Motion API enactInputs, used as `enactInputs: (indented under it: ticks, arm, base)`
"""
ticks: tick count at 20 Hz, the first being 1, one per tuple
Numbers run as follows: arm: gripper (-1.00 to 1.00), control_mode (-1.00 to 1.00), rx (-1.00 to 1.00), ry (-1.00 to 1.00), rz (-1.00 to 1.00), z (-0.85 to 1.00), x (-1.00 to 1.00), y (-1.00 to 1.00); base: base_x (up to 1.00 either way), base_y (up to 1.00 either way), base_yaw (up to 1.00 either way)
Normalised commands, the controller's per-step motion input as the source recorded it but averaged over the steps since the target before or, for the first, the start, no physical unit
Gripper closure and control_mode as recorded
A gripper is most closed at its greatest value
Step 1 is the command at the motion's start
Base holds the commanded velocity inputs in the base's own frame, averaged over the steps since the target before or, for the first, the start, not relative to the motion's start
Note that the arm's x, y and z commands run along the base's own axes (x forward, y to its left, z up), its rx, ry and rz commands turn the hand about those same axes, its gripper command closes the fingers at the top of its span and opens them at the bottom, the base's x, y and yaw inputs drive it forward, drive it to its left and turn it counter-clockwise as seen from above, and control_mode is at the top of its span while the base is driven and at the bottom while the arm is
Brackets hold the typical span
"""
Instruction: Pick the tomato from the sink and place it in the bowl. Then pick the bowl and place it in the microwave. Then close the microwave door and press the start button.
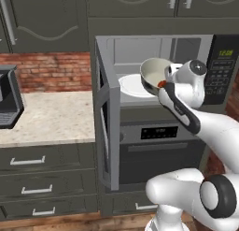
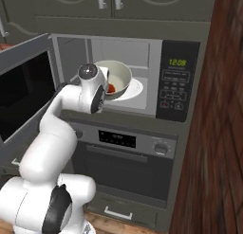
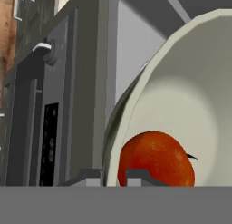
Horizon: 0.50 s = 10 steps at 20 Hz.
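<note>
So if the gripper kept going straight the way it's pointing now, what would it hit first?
Probably the tomato, which sits right ahead of the gripper inside the bowl it grips by the rim. Beyond that comes the bowl's inner wall; depth is hard to judge.

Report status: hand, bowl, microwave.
Hand shut on bowl rim, tomato inside. Bowl tilted at microwave opening, above turntable plate. Microwave door open, path clear.

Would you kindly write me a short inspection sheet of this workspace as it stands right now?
Surface: pale counter left of the microwave.
Job's things: tomato lies inside the bowl, which is tilted at the microwave opening above the white turntable; microwave door open.
Clutter: dark appliance on counter.
Grippers: gripper shut on the bowl rim.
Cables: nothing seen.
Surroundings: oven below, cabinets, brick wall.
</note>
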Motion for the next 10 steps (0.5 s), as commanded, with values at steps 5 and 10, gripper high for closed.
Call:
enactInputs:
  ticks: [5,10]
  arm:
    - [1.0,-1.0,0.0,0.0,0.07,-0.29,0.87,0.0]
    - [1.0,-1.0,-0.01,0.0,0.06,-0.31,0.72,0.0]
  base:
    - [0.0,0.0,0.0]
    - [0.0,0.0,0.0]
